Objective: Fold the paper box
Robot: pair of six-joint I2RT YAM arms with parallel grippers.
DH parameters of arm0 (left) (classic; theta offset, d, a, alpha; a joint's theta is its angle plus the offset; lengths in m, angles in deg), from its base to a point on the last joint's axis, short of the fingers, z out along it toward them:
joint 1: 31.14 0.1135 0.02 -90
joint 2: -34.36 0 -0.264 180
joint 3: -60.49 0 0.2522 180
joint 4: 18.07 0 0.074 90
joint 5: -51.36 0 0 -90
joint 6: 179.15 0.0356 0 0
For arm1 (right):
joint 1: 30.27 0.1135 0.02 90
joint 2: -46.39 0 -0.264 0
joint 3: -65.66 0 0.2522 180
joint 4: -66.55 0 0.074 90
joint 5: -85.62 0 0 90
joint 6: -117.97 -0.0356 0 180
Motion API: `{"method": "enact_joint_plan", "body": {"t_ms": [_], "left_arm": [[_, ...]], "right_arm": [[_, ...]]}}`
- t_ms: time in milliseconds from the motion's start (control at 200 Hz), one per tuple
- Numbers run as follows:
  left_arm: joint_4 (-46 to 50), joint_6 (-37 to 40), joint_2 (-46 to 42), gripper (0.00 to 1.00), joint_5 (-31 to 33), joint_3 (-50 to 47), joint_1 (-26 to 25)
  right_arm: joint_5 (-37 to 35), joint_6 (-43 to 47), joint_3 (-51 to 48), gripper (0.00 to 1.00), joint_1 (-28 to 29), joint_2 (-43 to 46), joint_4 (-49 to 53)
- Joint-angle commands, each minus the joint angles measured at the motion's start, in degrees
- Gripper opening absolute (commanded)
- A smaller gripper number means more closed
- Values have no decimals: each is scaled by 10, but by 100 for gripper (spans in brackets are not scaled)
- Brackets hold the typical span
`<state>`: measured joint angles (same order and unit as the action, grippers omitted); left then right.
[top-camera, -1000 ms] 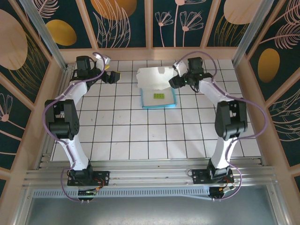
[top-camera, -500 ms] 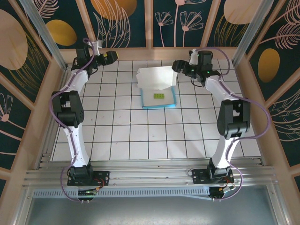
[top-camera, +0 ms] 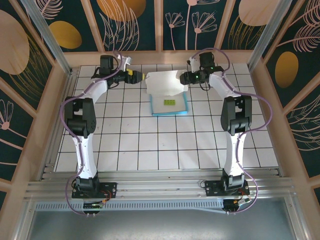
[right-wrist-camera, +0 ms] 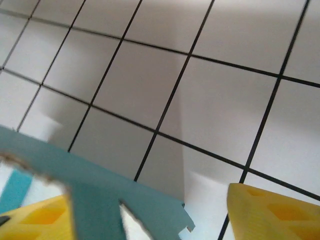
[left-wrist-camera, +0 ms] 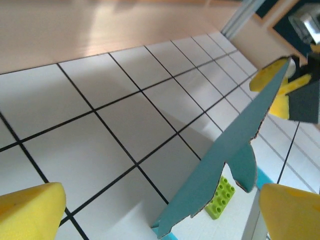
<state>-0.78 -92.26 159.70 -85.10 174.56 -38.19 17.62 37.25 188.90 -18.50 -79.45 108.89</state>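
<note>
**White tiles and a box half made**

White tiles with black lines cover your table point(top-camera: 130, 145), and wooden walls point(top-camera: 42, 120) stand round it, with dark leaf pictures higher up. Your paper box point(top-camera: 156, 112) sits at the far middle of the table. Its teal bottom lies flat on the tiles. Its back flap point(top-camera: 165, 83) stands up (white on the side you see from above, teal on the side the wrist cameras see). A little green brick point(top-camera: 170, 102) lies inside the box, on the bottom.

Your left gripper point(top-camera: 142, 76) is at the left end of the flap. Its yellow pads point(left-wrist-camera: 31, 212) are wide apart, and the flap's edge sits in the gap between them. The card is thin and the gap is big, so nothing is pinched.

Your right gripper point(top-camera: 184, 78) is at the right end of the flap. Its pads point(right-wrist-camera: 272, 215) are apart too, with a big gap. The teal card runs close by one pad, but you cannot tell if they touch. It is not squeezing the card.
</note>
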Motion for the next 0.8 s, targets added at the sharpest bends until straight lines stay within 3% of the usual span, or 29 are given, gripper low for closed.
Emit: {"method": "enact_joint_plan", "body": {"t_ms": [0,110,471,671,796], "left_arm": [[3,73,-27,99,6,-7,-5],[-7,70,-24,99,16,-4,-8],[-7,62,-45,99,60,-28,-18],[-33,43,-82,99,103,-68,-18],[-20,74,-101,99,125,-75,-18]], "right_arm": [[6,29,13,56,2,-2,22],[0,34,11,40,5,0,26],[-8,86,-10,14,12,16,34],[-5,140,-38,9,12,42,23],[-2,171,-60,8,10,58,18]]}}
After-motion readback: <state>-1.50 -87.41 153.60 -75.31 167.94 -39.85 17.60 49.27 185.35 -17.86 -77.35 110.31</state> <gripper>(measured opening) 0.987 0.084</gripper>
